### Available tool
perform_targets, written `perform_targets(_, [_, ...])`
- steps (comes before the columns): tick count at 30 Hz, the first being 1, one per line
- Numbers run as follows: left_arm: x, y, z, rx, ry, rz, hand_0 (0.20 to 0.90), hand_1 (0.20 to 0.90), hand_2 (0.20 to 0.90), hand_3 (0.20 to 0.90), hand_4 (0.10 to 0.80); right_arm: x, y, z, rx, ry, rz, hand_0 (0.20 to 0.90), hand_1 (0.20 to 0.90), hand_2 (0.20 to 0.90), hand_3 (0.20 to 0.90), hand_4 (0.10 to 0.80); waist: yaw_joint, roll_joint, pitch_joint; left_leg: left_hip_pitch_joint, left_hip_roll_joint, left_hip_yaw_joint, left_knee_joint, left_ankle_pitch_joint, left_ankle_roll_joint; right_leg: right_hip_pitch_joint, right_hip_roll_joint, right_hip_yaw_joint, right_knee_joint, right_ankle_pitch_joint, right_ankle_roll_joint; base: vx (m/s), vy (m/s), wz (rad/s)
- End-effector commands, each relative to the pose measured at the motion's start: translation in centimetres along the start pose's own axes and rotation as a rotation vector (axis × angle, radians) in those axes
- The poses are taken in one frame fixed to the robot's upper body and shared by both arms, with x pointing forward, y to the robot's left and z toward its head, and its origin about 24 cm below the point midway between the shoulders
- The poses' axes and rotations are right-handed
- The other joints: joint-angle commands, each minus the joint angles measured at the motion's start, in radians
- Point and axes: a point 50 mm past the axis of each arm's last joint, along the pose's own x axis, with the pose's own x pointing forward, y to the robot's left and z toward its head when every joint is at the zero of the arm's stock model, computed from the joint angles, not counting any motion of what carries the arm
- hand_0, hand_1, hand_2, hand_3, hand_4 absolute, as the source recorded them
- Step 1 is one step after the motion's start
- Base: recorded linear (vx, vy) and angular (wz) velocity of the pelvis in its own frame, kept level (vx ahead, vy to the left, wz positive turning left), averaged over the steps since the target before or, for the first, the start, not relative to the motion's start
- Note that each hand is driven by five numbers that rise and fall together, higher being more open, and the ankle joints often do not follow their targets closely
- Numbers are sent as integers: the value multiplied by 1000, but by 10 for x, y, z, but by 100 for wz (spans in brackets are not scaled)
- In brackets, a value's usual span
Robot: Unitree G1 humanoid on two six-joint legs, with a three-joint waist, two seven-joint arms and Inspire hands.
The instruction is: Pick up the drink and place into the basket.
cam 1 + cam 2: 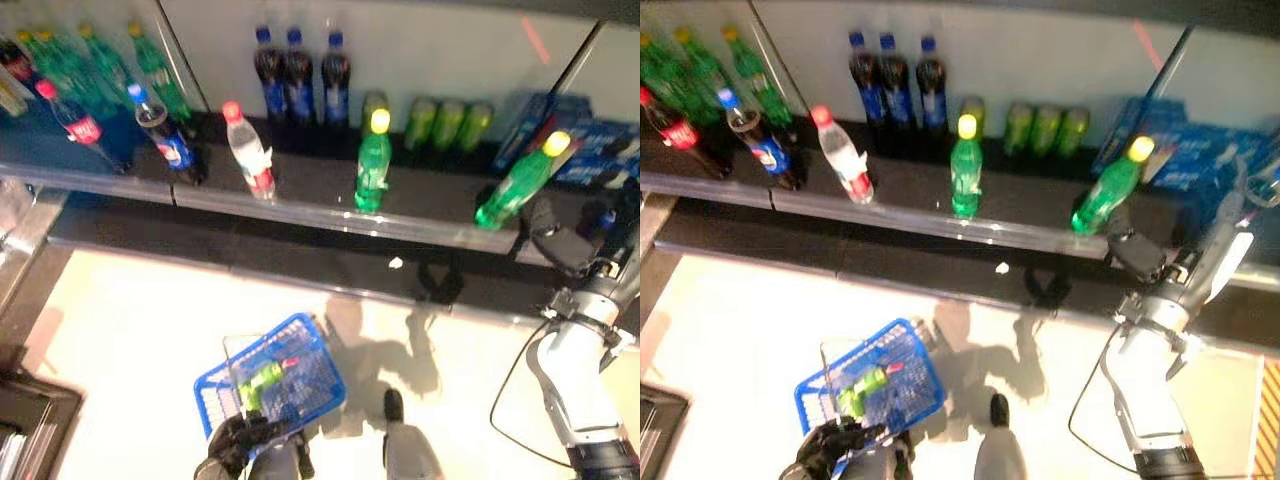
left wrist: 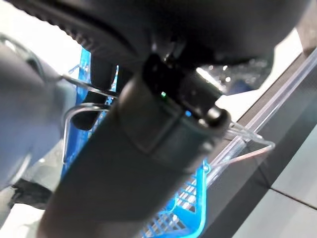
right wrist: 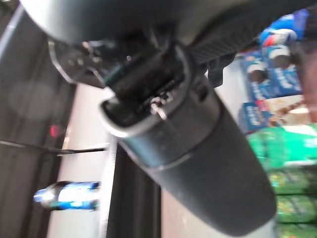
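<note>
A green bottle with a yellow cap (image 1: 515, 185) leans on the dark shelf (image 1: 300, 205) at the right. My right hand (image 1: 560, 243) is just right of it and a little lower, apart from it and holding nothing, with relaxed fingers. It also shows in the right eye view (image 1: 1137, 255), below that bottle (image 1: 1105, 195). The blue basket (image 1: 315, 395) hangs low in front at the left with a green drink (image 1: 262, 378) lying in it. My left hand (image 1: 238, 440) is shut on its wire handles (image 2: 247, 148).
On the shelf stand another green bottle with a yellow cap (image 1: 373, 165), a clear bottle with a red cap (image 1: 250, 150), dark cola bottles (image 1: 297, 75), green cans (image 1: 447, 122) and blue packs (image 1: 600, 140). More green bottles (image 1: 90, 60) stand at the far left.
</note>
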Motion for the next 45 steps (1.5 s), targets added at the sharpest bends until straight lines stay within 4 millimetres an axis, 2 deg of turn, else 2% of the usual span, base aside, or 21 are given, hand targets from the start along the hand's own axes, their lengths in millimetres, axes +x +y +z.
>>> perform_targets(1, [-5,1,7,-26,-102,-19,300,300,300,200,100,27,4,49,141,-262,-71,900,900,900,900,800,13,-14,10,-56,-31,-74,213,-161,16,-79,46,-51,108,-60,-63,-111,-24,-12])
perform_targets(10, [3,-22,32,-60,-182,-87,300,300,300,200,100,47,13,64,165,-325,-118,900,900,900,900,800,5,23,86,-147,-32,-79,253,-138,8,-169,51,-54,147,-57,-77,-70,-1,-9])
perform_targets(19, [4,-24,36,-64,-184,-105,300,300,300,200,100,64,13,65,184,-300,-122,900,900,900,900,800,10,40,101,-157,-26,-82,268,-118,-1,-169,53,-59,150,-65,-89,10,-8,-1])
perform_targets(25, [6,-29,42,-46,-184,-130,300,300,300,200,100,86,23,84,207,-325,-56,900,900,900,900,800,27,47,105,-169,-26,-95,284,-106,-6,-172,56,-66,155,-71,-98,35,-36,0])
perform_targets(35, [9,-30,49,-17,-181,-140,300,300,300,200,100,109,35,106,261,-325,-27,900,900,900,900,800,54,46,121,-190,-26,-116,304,-101,-6,-177,59,-80,164,-74,-107,28,-41,4])
perform_targets(45, [11,-33,55,-9,-184,-155,300,300,300,200,100,131,38,117,304,-293,-108,900,900,900,900,800,77,55,140,-208,-36,-134,308,-94,-4,-196,56,-89,184,-78,-111,13,-11,4])
